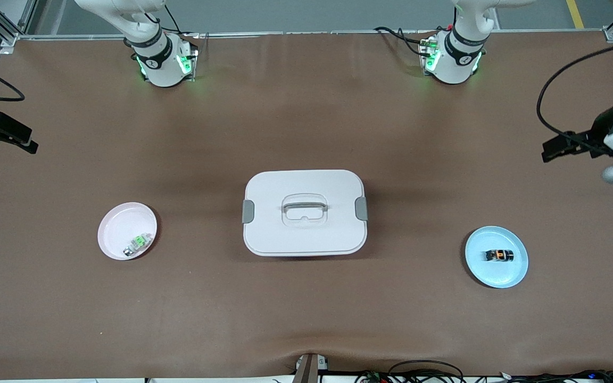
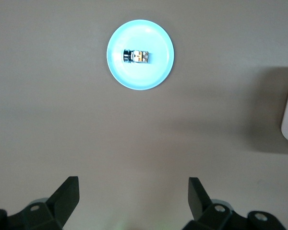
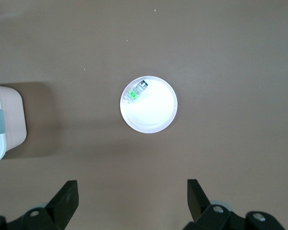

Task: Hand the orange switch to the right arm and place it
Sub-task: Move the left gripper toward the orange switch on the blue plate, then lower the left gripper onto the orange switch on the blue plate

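Orange switch (image 1: 499,255) is lying untouched on your blue plate (image 1: 514,274); left gripper (image 2: 133,196) and right gripper (image 3: 132,197) are hanging wide open, empty, so you are needing the left's descent first.

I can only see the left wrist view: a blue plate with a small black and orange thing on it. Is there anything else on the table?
Observer: Yes. A white lidded box sits mid-table, its handle on top.
Operator: Any other plate?
Observer: A pink plate lies toward the right arm's end, holding a green-and-clear part.
Operator: Where's the other claw?
Observer: The right claw hangs open above the table near that pink plate, holding nothing.
Operator: And my claw?
Observer: The left claw is open too, high over the table's end; the orange switch lies untouched on the blue plate.
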{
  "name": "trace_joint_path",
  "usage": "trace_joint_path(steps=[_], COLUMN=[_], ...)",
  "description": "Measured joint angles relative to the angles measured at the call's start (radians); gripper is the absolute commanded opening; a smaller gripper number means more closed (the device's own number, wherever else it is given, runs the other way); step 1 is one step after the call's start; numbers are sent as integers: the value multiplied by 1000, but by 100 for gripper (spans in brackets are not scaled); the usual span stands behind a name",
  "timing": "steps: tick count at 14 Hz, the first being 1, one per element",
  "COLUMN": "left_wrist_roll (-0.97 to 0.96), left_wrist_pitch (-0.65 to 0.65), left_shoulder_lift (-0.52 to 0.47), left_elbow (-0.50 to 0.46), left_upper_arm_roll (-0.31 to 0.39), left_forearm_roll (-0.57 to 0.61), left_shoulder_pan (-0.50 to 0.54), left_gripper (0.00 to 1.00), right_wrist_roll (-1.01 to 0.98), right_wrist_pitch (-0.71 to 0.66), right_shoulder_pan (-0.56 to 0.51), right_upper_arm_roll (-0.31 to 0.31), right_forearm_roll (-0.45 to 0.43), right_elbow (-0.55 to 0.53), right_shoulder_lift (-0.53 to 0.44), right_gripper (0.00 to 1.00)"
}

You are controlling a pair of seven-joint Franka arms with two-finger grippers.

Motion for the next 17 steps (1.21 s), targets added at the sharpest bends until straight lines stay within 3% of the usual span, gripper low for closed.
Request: trace_joint_path(steps=[17], left_wrist_roll=[1], left_wrist_pitch=[381], left_shoulder_lift=[349], left_elbow=[-3], left_upper_arm_roll=[1], left_forearm_roll=[0], left_shoulder_pan=[35], left_gripper=[100], right_wrist_roll=[0], right_wrist_pitch=[0], right_shoulder_pan=[0], right_upper_arm_roll=[-1], right_forearm_roll=[0], right_elbow=[-1], right_shoulder_lift=[0], right_gripper=[100])
